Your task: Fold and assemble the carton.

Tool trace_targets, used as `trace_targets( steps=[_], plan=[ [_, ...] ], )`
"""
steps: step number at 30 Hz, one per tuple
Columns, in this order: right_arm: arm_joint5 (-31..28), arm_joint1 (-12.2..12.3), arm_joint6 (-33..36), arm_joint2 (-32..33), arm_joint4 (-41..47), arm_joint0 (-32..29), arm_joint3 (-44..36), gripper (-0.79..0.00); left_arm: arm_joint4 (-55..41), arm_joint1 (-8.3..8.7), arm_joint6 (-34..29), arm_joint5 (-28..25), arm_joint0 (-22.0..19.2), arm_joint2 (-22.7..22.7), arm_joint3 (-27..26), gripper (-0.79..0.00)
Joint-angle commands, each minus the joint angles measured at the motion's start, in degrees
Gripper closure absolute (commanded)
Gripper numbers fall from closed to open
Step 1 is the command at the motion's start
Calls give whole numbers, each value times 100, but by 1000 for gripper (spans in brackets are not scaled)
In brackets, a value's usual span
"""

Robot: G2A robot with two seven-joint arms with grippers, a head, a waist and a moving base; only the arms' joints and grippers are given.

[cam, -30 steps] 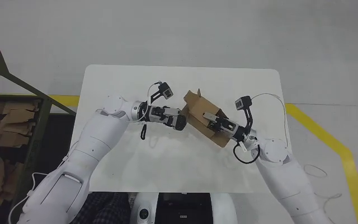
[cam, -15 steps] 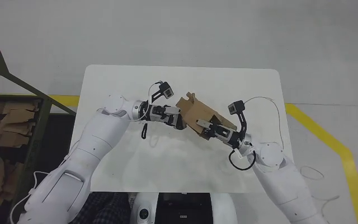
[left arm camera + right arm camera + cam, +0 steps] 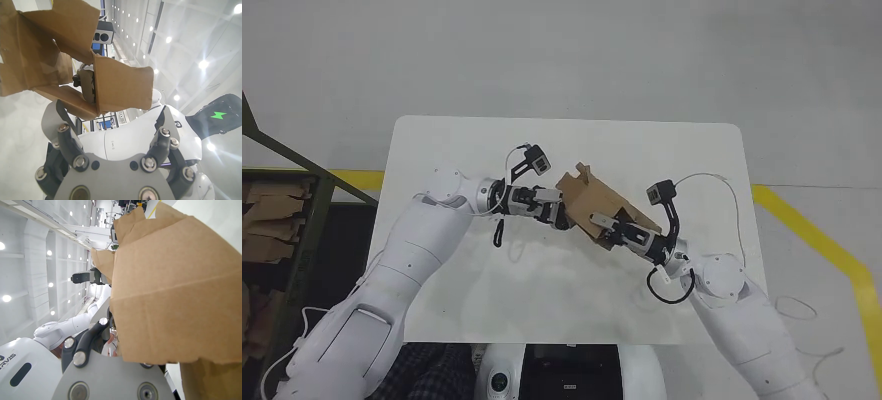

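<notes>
The brown carton (image 3: 594,203) is over the middle of the desk (image 3: 442,160). It is half open and tilted, and its flaps stick out. It sits between the two arms. The right jaws are at the carton's near side, clamped on one cardboard wall. The right arm (image 3: 712,280) is bent at the elbow, and its front part points in toward the carton. The left jaws are just beside the carton's other side. They are wide apart, with a flap (image 3: 122,87) right in front of them. The left arm (image 3: 457,195) reaches sideways across the desk.
</notes>
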Motion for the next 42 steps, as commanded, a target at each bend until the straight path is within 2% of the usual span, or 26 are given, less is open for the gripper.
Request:
trace_targets(
  steps=[1, 8, 16, 26, 34, 42],
  plan=[
    [-15, -2, -30, 12, 0, 6, 5, 0, 2, 1, -2, 2, 9, -15, -5, -785],
    [-53, 2, -122, 136, 2, 60, 89, 0, -11, 6, -12, 12, 40, -79, 31, -785],
    [-117, 45, 151, 386, 164, 85, 259, 0, -86, 67, 6, -7, 147, -338, 103, -785],
    [-664, 116, 1186, 582, 466, 128, 420, 0, -77, 172, 197, -197, 314, -767, 143, -785],
    [-978, 151, 1809, 543, 601, 113, 323, 0, -21, 126, 180, -135, 303, -633, 134, -785],
    [-997, 154, 1908, 428, 565, 150, 306, 0, -45, 53, 81, -18, 254, -424, 58, -785]
  ],
)
